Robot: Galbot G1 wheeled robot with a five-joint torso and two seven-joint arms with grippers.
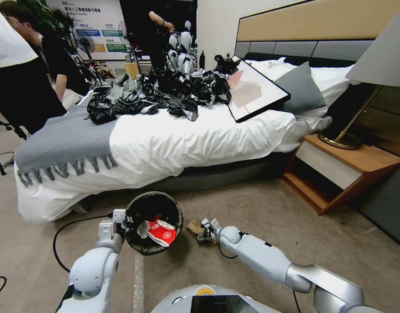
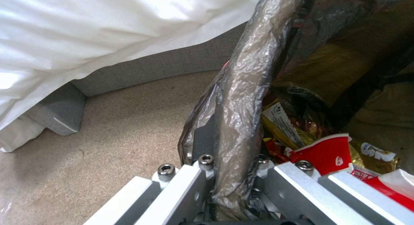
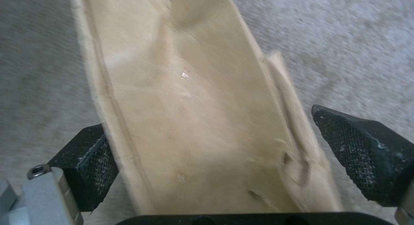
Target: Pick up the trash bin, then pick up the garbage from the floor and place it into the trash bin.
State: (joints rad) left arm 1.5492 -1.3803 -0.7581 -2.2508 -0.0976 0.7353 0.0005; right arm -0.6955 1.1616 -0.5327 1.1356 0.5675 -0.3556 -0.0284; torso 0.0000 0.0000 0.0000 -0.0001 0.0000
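The trash bin (image 1: 133,237), lined with a black bag, hangs just above the carpet in front of the bed. My left gripper (image 1: 121,221) is shut on its near-left rim; in the left wrist view the liner-wrapped rim (image 2: 241,99) runs between the jaws of that gripper (image 2: 233,163). Red-and-white packets (image 1: 161,232) and yellow wrappers (image 2: 280,121) lie inside. Right of the bin, a flattened brown paper bag (image 1: 192,227) lies on the floor. My right gripper (image 1: 204,230) is down on it, open, with its pads (image 3: 99,157) straddling the bag (image 3: 194,121).
The bed (image 1: 165,143) stands right behind, with a heap of shiny black bags (image 1: 165,93) and a framed picture (image 1: 254,89) on it. A wooden nightstand (image 1: 339,174) with a lamp is at the right. A black cable (image 1: 69,226) curls on the carpet at the left.
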